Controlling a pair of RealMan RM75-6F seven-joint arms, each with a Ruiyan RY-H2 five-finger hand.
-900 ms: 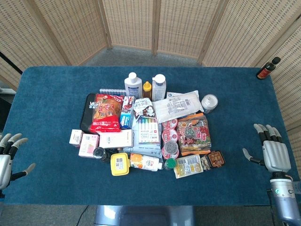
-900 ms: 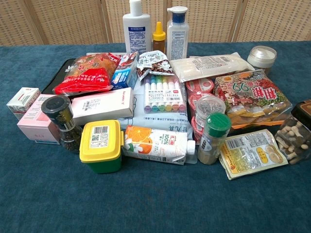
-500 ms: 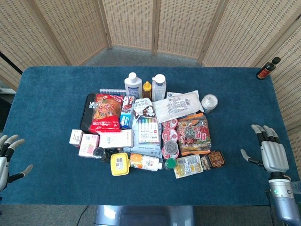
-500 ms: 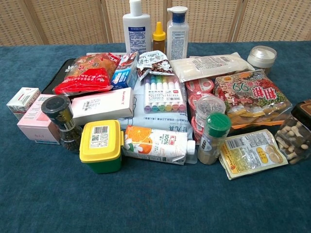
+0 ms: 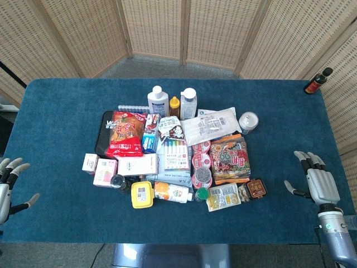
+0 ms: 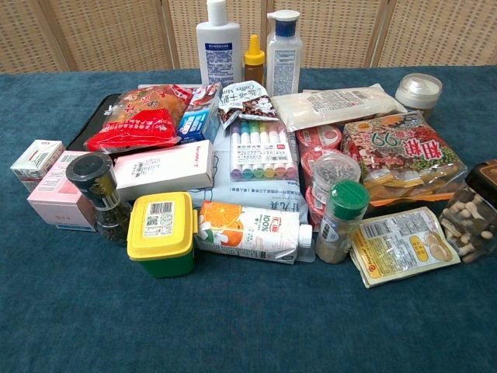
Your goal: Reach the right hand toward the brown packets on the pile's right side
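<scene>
The brown packets lie at the pile's near right corner: a clear jar with a brown lid and nut-like pieces inside it. In the chest view the jar (image 6: pixel 486 171) is cut off by the right edge, with the nut-like pieces (image 6: pixel 468 221) below its lid. My right hand (image 5: pixel 319 182) hovers over the table's right end, fingers spread and holding nothing, well to the right of the jar. My left hand (image 5: pixel 8 183) is at the far left edge, fingers also apart and empty. Neither hand shows in the chest view.
The pile holds a yellow-lidded box (image 5: pixel 142 194), an orange juice carton (image 5: pixel 173 192), a bean snack bag (image 5: pixel 230 158), marker pens (image 5: pixel 174 153), two bottles (image 5: pixel 158 100) and a white jar (image 5: pixel 248 122). A dark bottle (image 5: pixel 317 81) stands at the far right corner.
My right hand has drifted slightly toward the table's near edge and a touch left. My left hand has barely moved. The pile is unmoved.
</scene>
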